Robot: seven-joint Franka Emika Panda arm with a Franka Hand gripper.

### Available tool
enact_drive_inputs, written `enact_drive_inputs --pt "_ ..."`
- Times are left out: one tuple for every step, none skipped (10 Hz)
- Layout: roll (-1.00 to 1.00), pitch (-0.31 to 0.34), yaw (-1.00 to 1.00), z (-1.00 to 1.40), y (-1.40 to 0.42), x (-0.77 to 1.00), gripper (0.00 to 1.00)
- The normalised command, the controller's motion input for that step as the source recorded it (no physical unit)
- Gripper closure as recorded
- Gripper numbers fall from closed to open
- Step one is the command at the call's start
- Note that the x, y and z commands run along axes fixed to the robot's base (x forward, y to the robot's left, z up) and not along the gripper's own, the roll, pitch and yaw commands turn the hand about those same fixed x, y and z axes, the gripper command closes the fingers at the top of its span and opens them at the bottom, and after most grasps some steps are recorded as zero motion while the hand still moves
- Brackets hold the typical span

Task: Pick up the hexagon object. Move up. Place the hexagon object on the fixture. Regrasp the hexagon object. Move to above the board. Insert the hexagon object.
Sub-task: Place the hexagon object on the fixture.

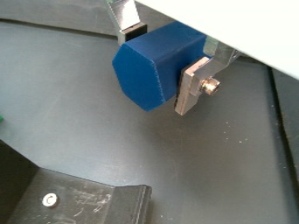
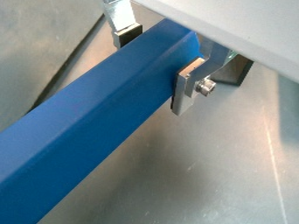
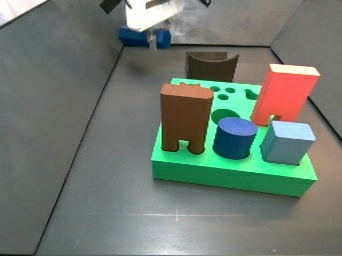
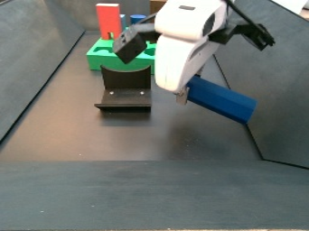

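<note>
Both wrist views show the claw (image 2: 160, 54) clenched on the long, dark blue hexagon object (image 2: 93, 131).

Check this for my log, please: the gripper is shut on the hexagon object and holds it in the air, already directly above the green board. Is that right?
Not quite. The gripper is shut on the hexagon object and holds it in the air, but not above the board. A side view shows it off to one side, nearer the camera than the fixture, with the board farther back.

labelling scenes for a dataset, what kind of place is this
Probably a robot lab test cell: dark walled floor, green board of pegs, fixture, and the gripper holding the hexagon object in mid-air.
</note>
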Motion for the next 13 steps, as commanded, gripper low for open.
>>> enact_drive_inputs --pt "0.01 0.025 0.01 1.00 0.00 -0.01 1.00" --pt "0.03 0.049 0.00 1.00 0.00 -0.01 1.00" --pt "0.05 0.064 -0.01 1.00 0.00 -0.01 1.00" --pt "0.08 0.073 -0.01 1.00 0.00 -0.02 1.00" --pt "0.09 0.076 0.00 1.00 0.00 -0.02 1.00" --pt "0.10 0.078 0.02 1.00 0.00 -0.03 1.00" --pt "0.11 0.083 0.02 1.00 0.00 -0.03 1.00" --pt "0.13 0.090 0.03 0.99 -0.01 -0.03 1.00" --pt "0.14 0.095 0.04 0.83 -0.01 -0.02 1.00" --pt "0.13 0.095 0.04 0.71 -0.01 -0.02 1.00" --pt "0.12 0.095 0.03 0.58 0.00 -0.02 1.00" --pt "0.10 0.098 0.03 0.45 0.00 -0.01 1.00" --pt "0.10 0.104 0.03 0.27 0.00 0.00 1.00"
